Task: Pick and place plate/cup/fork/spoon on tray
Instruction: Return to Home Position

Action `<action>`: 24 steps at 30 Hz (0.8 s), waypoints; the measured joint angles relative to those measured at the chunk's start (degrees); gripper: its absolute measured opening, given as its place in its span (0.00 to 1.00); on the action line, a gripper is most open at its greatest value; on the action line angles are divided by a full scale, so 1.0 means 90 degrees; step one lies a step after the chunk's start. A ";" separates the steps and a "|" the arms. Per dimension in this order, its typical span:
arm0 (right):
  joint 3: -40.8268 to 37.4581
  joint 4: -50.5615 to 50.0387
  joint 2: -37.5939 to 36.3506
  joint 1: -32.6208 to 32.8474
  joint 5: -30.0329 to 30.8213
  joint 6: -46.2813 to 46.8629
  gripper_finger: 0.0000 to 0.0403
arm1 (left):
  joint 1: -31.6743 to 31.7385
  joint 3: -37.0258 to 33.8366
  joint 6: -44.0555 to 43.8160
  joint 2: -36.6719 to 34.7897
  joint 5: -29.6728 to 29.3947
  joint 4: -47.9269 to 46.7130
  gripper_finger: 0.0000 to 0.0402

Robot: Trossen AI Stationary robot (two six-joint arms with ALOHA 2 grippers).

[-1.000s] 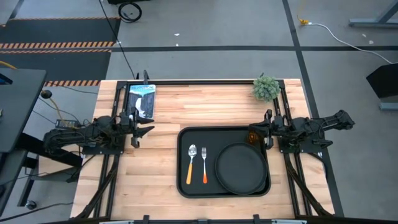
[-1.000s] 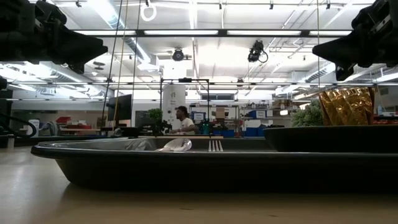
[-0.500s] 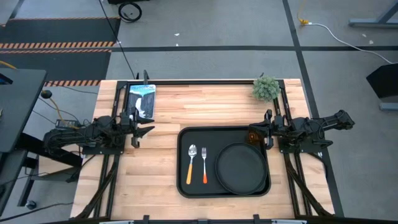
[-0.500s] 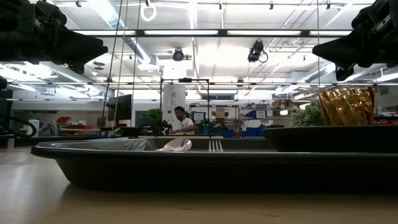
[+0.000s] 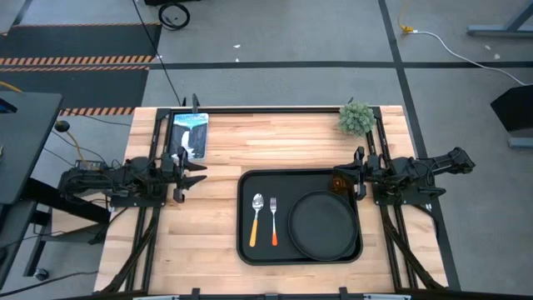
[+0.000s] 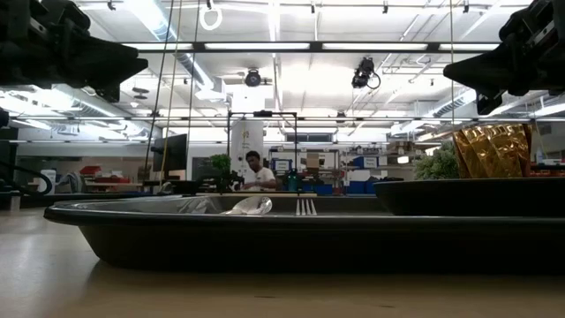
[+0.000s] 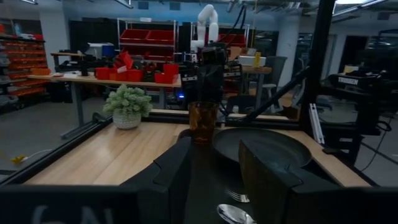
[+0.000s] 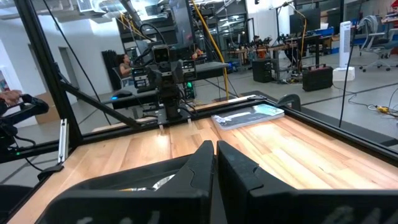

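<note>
The black tray (image 5: 246, 250) lies on the table right of centre. On it lie the round black plate (image 5: 323, 223), the spoon (image 5: 256, 218) and the fork (image 5: 273, 222), side by side. The amber cup (image 5: 339, 182) stands upright in the tray's far right corner, also seen in the low view (image 6: 492, 150). My right gripper (image 5: 360, 172) hovers shut just right of the cup, above the tray's right rim. My left gripper (image 5: 193, 171) is open and empty, off the tray's left side; its wrist view shows the cup (image 7: 203, 121) and the plate (image 7: 261, 144).
A small potted plant (image 5: 356, 117) stands at the table's far right edge. A flat blue-and-white packet (image 5: 190, 133) lies at the far left. Bare wood lies between the packet and the plant. A person (image 6: 257, 172) sits far off in the room.
My left gripper has drawn back a little toward the table's left edge. The things on the tray have stayed where they were.
</note>
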 joint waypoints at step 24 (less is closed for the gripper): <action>0.0000 0.0000 0.0001 0.0000 0.0000 0.0000 0.07 | 0.0170 -0.0001 0.0000 0.0000 -0.0002 -0.0010 0.35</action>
